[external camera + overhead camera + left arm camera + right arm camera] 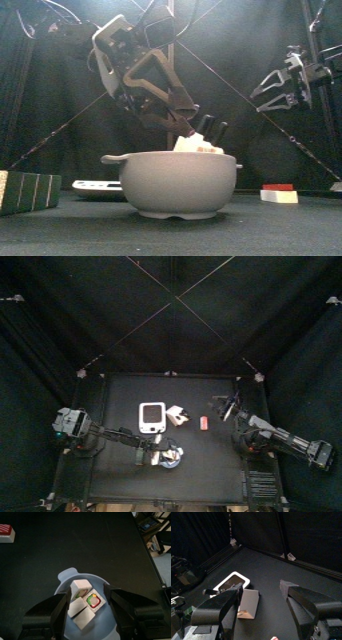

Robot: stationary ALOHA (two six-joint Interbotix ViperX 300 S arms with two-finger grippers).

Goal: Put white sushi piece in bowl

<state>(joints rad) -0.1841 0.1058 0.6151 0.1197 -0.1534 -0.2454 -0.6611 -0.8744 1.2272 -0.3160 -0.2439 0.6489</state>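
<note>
Tray [151, 416], white, flat at ten o'clock from table centre. Left gripper [85, 609] hung over bowl [73, 579] at six o'clock near the front edge, jaws spread either side of the white sushi piece [81, 605], whether pads touch it not discernible; piece inside the bowl, top poking above the rim in the front view. Red-topped sushi piece [205, 423] at half past one from the bowl, apart. Right gripper [261, 602] raised at the table's three o'clock side, jaws spread, empty.
</note>
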